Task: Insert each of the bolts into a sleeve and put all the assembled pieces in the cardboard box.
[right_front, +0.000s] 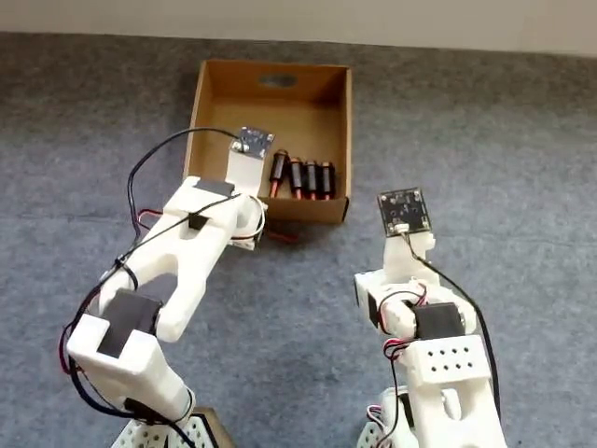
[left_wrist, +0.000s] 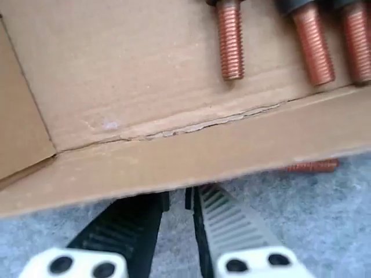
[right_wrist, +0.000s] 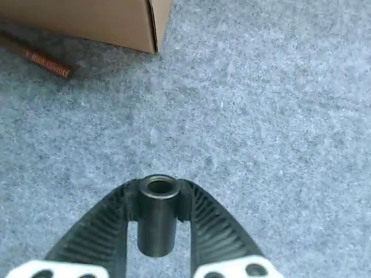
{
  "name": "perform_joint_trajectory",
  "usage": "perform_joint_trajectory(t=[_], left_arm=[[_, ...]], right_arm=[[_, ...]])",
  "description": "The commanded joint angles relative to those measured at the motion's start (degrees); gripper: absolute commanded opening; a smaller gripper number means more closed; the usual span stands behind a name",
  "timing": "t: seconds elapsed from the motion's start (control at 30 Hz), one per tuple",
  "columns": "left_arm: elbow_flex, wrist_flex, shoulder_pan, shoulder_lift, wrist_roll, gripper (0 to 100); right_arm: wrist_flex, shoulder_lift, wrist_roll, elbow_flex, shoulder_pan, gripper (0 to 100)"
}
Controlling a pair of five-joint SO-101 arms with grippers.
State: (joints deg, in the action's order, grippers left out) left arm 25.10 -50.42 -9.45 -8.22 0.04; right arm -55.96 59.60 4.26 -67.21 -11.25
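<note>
The cardboard box (right_front: 210,93) stands at the back of the grey carpet. Several assembled pieces (right_front: 303,177) lie side by side against its front wall, and their copper threaded ends (left_wrist: 232,43) show in the left wrist view. One loose copper bolt (right_front: 284,236) (left_wrist: 310,167) (right_wrist: 43,59) lies on the carpet just outside the box's front wall. My left gripper (left_wrist: 186,198) is shut on the loose bolt, low against that wall (left_wrist: 191,153). My right gripper (right_wrist: 157,194) is shut on an upright black sleeve (right_wrist: 156,226), above bare carpet to the right of the box.
The box corner (right_wrist: 124,26) is close ahead of the right gripper. The left arm (right_front: 187,252) reaches diagonally to the box front, and the right arm (right_front: 420,327) stands at the lower right. Grey carpet (right_front: 485,140) spreads open to the right.
</note>
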Motion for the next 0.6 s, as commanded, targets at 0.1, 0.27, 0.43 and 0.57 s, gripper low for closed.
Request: perform_joint_trajectory(t=[0.1, 0.27, 0.43, 0.57], left_arm=[[5.6, -2.3, -1.3, 12.3, -6.9, 1], [14.8, -2.3, -1.3, 21.8, -20.3, 1], [22.1, -2.3, -1.7, 28.4, -31.2, 1], [24.5, -2.3, -2.3, 30.9, -31.3, 6]], right_arm=[[1.0, 0.9, -0.2, 0.3, -0.6, 0.5], [1.0, 0.9, -0.2, 0.3, -0.6, 0.5], [1.0, 0.9, -0.2, 0.3, -0.6, 0.5], [1.0, 0.9, -0.2, 0.3, -0.6, 0.5]])
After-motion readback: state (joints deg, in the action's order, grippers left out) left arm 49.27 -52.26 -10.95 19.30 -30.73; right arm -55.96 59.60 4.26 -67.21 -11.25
